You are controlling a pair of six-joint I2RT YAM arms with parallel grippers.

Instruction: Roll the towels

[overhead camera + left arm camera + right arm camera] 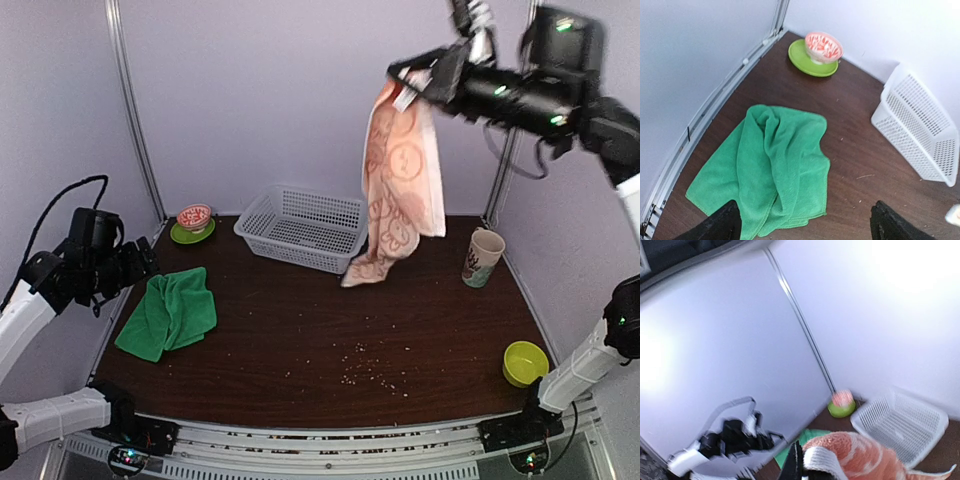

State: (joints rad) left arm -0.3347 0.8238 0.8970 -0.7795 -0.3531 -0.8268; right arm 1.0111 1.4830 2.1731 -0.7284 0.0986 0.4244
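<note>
**Top external view**
- Landmark: a white plastic mesh basket (300, 228) at the back of the dark wooden surface (300, 350).
- Orange towel: the pale peach cloth with orange cartoon prints (402, 170) hangs just right of the basket with its long axis near upright. Its lower end hangs clear of the surface near the basket's right corner.
- Right claw (418, 85): high above and to the right of the basket, clenched on the cloth's top edge.
- Green towel: the plain bright green soft cloth (170, 312) lies crumpled on the surface, well left of the basket and nearer the arms. Its long axis runs from far right to near left.
- Left claw (148, 262): left of the basket, above the green cloth's far edge, and clearly the nearer arm for it.

**Left wrist view**
- Green towel (775, 170): on the surface left of the basket (920, 130), lying ahead of and below the left claw (806, 222).
- Left claw state: fingers (722, 225) spread wide, released, holding and touching nothing.

**Right wrist view**
- Orange towel (855, 460): bunched at the right claw (801, 466) and draping down toward the basket (900, 422).
- Right claw state: grasping the cloth at its white hem, though the view is blurred.
- Coming move, as a judgement: the hanging cloth needs lowering and laying flat on the surface in front of the basket before any rolling.
</note>
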